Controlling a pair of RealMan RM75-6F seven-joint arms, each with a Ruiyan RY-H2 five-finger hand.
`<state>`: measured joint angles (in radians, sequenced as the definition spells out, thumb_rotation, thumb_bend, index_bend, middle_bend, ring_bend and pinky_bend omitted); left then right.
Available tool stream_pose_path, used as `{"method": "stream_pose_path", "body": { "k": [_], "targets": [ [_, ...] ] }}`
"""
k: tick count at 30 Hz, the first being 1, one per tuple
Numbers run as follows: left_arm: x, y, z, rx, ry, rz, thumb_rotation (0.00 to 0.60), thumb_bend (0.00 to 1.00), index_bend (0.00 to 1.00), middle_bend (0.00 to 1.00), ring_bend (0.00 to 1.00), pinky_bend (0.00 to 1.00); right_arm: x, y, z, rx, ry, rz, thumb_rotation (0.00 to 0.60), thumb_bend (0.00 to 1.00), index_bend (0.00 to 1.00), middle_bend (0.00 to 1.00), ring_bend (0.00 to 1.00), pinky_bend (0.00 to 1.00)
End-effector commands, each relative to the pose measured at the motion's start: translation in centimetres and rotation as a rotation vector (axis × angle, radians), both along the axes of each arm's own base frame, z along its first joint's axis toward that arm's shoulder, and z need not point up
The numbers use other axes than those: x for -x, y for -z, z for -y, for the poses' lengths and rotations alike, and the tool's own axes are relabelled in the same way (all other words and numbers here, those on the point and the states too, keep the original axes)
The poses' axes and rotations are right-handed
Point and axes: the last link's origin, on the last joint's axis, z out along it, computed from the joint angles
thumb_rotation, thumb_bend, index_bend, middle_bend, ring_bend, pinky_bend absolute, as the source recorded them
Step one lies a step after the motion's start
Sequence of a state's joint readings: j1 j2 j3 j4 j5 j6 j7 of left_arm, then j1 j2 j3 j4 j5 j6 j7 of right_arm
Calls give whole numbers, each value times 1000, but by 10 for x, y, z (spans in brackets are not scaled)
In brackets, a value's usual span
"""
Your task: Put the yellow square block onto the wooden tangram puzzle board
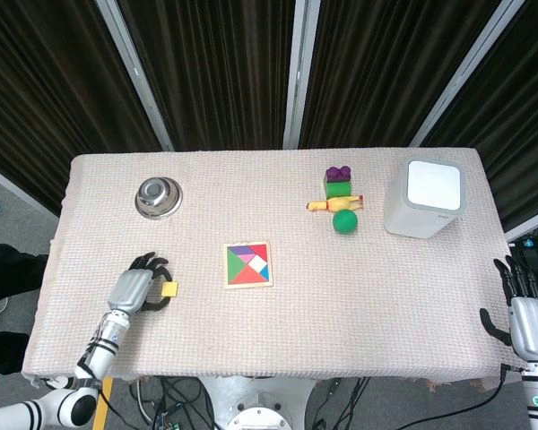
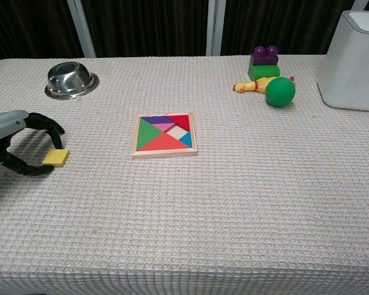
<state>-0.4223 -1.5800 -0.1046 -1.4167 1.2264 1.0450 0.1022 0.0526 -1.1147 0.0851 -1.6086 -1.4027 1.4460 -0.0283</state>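
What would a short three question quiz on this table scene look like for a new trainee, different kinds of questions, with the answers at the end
1. True or false: the yellow block already lies on the puzzle board.
2. Which thing lies nearest the left hand? A) the steel bowl B) the yellow block C) the green ball
3. Fill in: the purple brick sits on top of a ____ brick.

Key
1. False: the block lies on the cloth, left of the board, between the fingers of the left hand.
2. B.
3. Green.
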Motion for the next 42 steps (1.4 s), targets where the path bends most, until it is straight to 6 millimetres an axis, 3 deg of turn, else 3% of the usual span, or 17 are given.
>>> {"method": "stream_pose_path", "body": {
  "k": [1, 12, 20, 34, 42],
  "targets": [
    [0, 0, 0, -1, 0, 1, 600, 299, 441, 187, 42, 96, 0, 0, 0, 0, 1, 0, 600, 269, 0, 0, 0, 0],
    [-11, -7, -2, -16, 16, 38, 600, 313, 453, 190, 41, 96, 0, -1, 0, 1, 1, -3, 600, 270, 0, 0, 0, 0],
    [-43, -10, -18, -12, 70, 86, 600, 317, 455, 195, 41, 96, 2, 0, 0, -3, 9, -2, 600, 269, 0, 0, 0, 0],
    [-109, 21, -42, 94, 198, 139, 600, 323, 465, 200, 41, 97, 1, 0, 0, -4, 6, -9, 600, 270, 0, 0, 0, 0],
    [-130, 37, -67, 197, 309, 121, 600, 319, 470, 202, 41, 96, 1, -2, 0, -2, 14, -18, 600, 270, 0, 0, 0, 0]
  ]
}}
